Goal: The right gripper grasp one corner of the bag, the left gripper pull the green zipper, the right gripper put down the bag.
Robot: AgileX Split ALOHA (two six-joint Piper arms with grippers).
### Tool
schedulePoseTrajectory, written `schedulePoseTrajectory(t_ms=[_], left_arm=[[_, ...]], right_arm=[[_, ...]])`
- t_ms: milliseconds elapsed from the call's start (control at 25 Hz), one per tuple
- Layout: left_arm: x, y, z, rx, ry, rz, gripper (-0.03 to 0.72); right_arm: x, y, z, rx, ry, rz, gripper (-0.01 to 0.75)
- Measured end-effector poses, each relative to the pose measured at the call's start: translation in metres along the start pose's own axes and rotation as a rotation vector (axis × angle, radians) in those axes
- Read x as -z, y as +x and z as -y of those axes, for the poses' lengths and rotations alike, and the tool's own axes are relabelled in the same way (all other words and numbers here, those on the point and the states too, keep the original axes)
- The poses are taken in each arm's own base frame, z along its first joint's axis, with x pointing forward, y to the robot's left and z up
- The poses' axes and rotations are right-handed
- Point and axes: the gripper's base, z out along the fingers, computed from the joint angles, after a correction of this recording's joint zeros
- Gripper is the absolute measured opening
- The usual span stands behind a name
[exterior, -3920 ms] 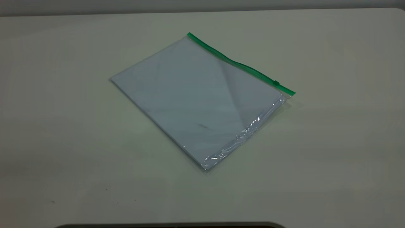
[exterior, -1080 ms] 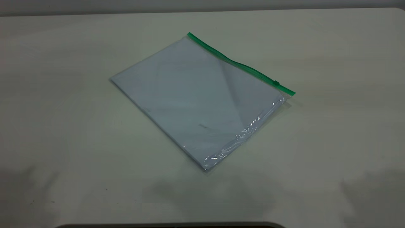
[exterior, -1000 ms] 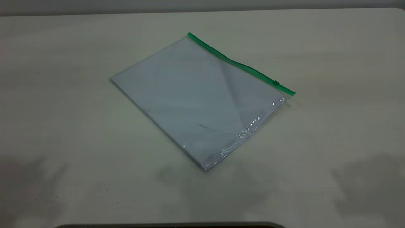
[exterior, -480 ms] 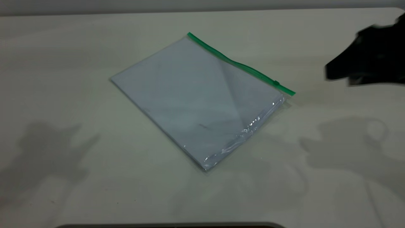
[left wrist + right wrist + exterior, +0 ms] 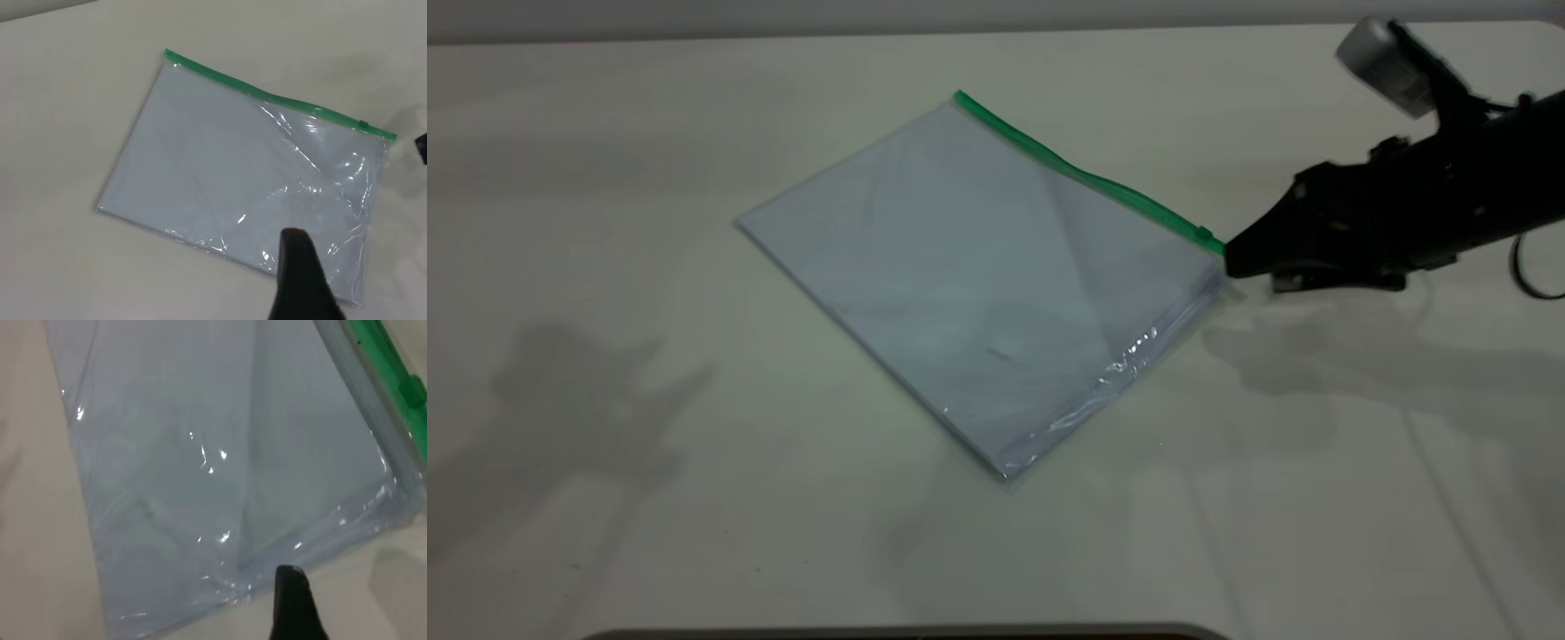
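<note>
Flat on the worktop (image 5: 605, 133) lies the bag (image 5: 978, 276), its green zipper (image 5: 1080, 173) along the far edge with the slider (image 5: 1204, 233) near the right end. At that end, the right gripper (image 5: 1232, 258) has its tip at the corner of the bag (image 5: 1216, 247); its fingers are apart. Only one finger of the left gripper (image 5: 301, 280) shows, hanging above the bag's near edge.

Illumination is even, diffuse and overhead. Soft arm shadows fall on the table (image 5: 605, 533) at 3 and 8 o'clock in the exterior view. Specular glare marks the bag (image 5: 960, 267) film; the right gripper (image 5: 1232, 260) is slightly motion-blurred.
</note>
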Motion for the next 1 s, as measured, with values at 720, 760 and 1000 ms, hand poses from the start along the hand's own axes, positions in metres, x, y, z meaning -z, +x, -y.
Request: schedulePoseTrajectory(t_ms=[720,760,1000], left_arm=[[0.0,0.0,0.0,0.0,-0.003,0.002,0.518],[0.0,0.0,0.0,0.0,-0.003,0.002,0.518],[0.0,0.0,0.0,0.0,-0.003,0.002,0.518]], right_arm=[[-0.043,-0.001,0.023,0.036,-0.121,0.006,0.521],[-0.045,-0.004,0.024,0.039,-0.123,0.013,0.521],[-0.057,-0.013,0.032,0.033,-0.144,0.042,0.521]])
